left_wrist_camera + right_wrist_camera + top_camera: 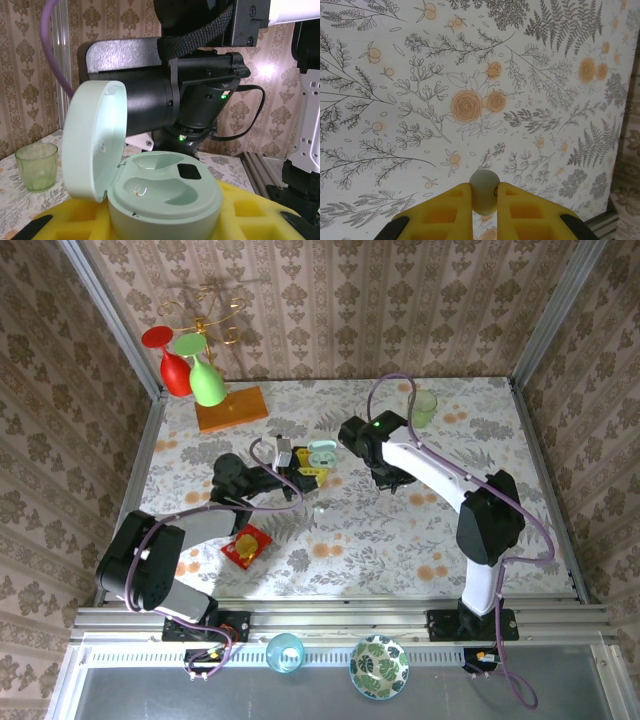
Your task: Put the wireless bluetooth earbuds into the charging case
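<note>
A pale green earbud (485, 190) is pinched between the yellow fingertips of my right gripper (485, 196), which is shut on it above the flowered tablecloth. In the top view the right gripper (388, 480) hangs just right of the mint green charging case (322, 452). The case (165, 192) stands open with its lid (92, 140) raised at the left, and both sockets are empty. My left gripper (165, 222) is shut on the case's base, one yellow finger (255, 215) on each side. A whitish earbud (320, 508) lies loose on the table in front of the case.
The right arm's black wrist (165, 95) looms close behind the open case. A green cup (424, 407) stands at the back right. A rack with red and green glasses (195, 370) is at the back left. A red packet (246, 546) lies near the left arm.
</note>
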Tool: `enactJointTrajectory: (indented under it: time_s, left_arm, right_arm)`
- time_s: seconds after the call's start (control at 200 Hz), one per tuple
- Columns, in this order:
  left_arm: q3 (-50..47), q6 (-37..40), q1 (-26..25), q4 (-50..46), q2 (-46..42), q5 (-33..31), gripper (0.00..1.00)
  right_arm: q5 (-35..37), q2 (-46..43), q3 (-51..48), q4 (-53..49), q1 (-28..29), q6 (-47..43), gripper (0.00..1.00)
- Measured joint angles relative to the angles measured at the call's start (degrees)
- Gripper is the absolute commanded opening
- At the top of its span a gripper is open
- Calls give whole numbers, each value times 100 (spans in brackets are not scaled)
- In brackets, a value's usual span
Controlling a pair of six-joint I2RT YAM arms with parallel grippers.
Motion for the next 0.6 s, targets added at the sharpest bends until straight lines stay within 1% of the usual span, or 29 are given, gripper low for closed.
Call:
enactJointTrajectory:
  time_s: [0.185,0.335,0.6]
  left_arm:
    - [-98,0,149,2,-20,-24,22]
    - [-162,0,162,4,-57,-39,22]
    - [-184,0,442,2,-61,-107,22]
  right_arm:
    - [166,118,111,-155,125,-2,14]
    - [289,120,216,-291,155,0,14]
    - [365,170,367,-413,245,-48,14]
